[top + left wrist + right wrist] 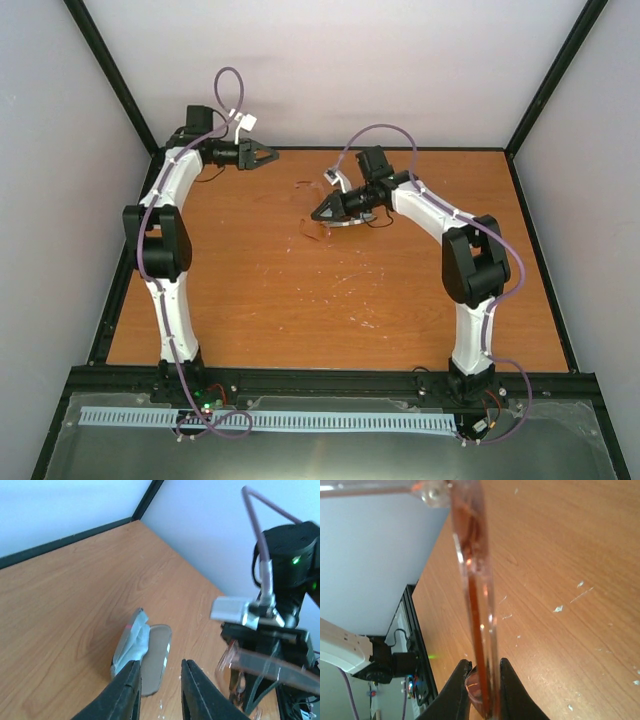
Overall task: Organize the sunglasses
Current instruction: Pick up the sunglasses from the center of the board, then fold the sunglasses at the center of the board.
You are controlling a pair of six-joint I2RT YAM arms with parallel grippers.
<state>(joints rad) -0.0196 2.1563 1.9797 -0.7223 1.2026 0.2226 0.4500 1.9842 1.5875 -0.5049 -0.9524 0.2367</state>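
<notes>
My right gripper (322, 213) is shut on the sunglasses (476, 605) and holds them well above the table at mid-back. In the right wrist view the orange-pink frame runs edge-on up between the fingers (461, 680). In the left wrist view the translucent sunglasses (231, 661) hang under the right gripper (272, 647). My left gripper (264, 153) is open and empty at the back left, raised above the table. Its fingers (131, 680) frame the tan case (156, 655), which lies open on the table with the light blue cloth (133, 641) in it.
The orange-brown table (300, 300) is bounded by a black frame and pale walls. Small white specks (559, 608) dot the wood. The right arm's cable (260, 535) and wrist camera (295, 555) stand to the right of the case.
</notes>
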